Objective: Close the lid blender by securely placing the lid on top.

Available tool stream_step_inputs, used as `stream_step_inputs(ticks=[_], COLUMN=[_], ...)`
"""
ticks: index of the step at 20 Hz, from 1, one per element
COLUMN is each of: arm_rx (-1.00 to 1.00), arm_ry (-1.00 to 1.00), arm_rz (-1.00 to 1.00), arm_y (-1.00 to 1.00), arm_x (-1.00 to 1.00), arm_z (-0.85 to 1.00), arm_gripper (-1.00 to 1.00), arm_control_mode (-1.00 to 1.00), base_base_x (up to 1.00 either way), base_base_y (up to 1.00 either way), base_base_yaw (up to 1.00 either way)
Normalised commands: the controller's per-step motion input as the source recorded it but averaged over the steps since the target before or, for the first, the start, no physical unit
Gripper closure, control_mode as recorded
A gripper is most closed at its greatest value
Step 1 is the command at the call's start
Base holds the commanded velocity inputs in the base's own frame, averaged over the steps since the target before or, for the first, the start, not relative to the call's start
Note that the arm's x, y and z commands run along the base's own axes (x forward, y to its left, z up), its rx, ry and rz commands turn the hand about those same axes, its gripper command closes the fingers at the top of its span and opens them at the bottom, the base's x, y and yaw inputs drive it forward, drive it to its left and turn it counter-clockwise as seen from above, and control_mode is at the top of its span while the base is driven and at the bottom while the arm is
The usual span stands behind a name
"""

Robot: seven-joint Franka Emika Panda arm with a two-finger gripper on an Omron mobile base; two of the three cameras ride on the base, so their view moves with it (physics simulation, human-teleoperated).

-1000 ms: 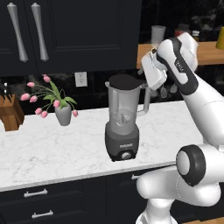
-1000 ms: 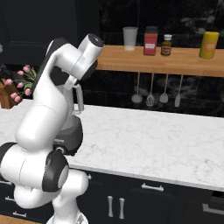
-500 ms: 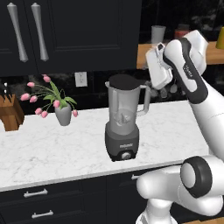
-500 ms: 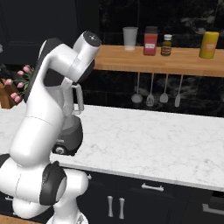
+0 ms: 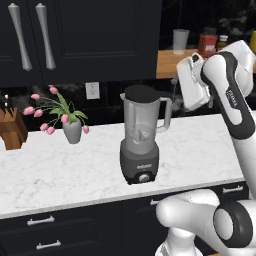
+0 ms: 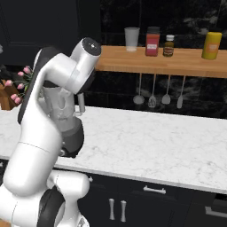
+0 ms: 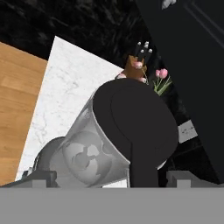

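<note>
The blender [image 5: 144, 137] stands on the white marble counter [image 5: 60, 175], a clear grey jar on a dark base with a round front knob. The black lid [image 5: 140, 93] lies flat across the jar's rim. In the hand view the lid [image 7: 135, 118] covers the jar mouth, and its tab points toward the camera. My gripper [image 7: 112, 176] is open, its fingertips [image 7: 41, 176] spread wide on either side and touching nothing. My white hand [image 5: 192, 85] hangs above and to the right of the jar, apart from it. In the right base view my arm hides part of the blender [image 6: 71, 133].
A grey vase of pink tulips [image 5: 72, 131] and a wooden knife block [image 5: 11, 129] stand left of the blender. A wooden shelf [image 6: 177, 60] with a cup and jars runs behind, with utensils [image 6: 153, 95] hanging below it. Dark cabinets [image 5: 75, 40] hang overhead.
My hand has pulled to the right, away from the blender. The lid stays on the jar.
</note>
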Motion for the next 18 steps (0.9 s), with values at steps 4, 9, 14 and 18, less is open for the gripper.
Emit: stream_step_inputs(ticks=[4,9,14,18], arm_rx=[0.00,0.00,0.00,0.00], arm_ry=[-0.07,-0.03,0.00,0.00], arm_rz=[0.00,0.00,0.00,0.00], arm_y=[-0.19,-0.25,-0.20,-0.20], arm_x=[-0.48,-0.47,-0.29,-0.17], arm_z=[0.00,-0.01,-0.20,-0.34], arm_gripper=[-1.00,-1.00,-1.00,-1.00], arm_control_mode=[-1.00,-1.00,-1.00,-1.00], base_base_x=[0.00,0.00,0.00,0.00], base_base_y=[0.00,0.00,0.00,0.00], base_base_yaw=[0.00,0.00,0.00,0.00])
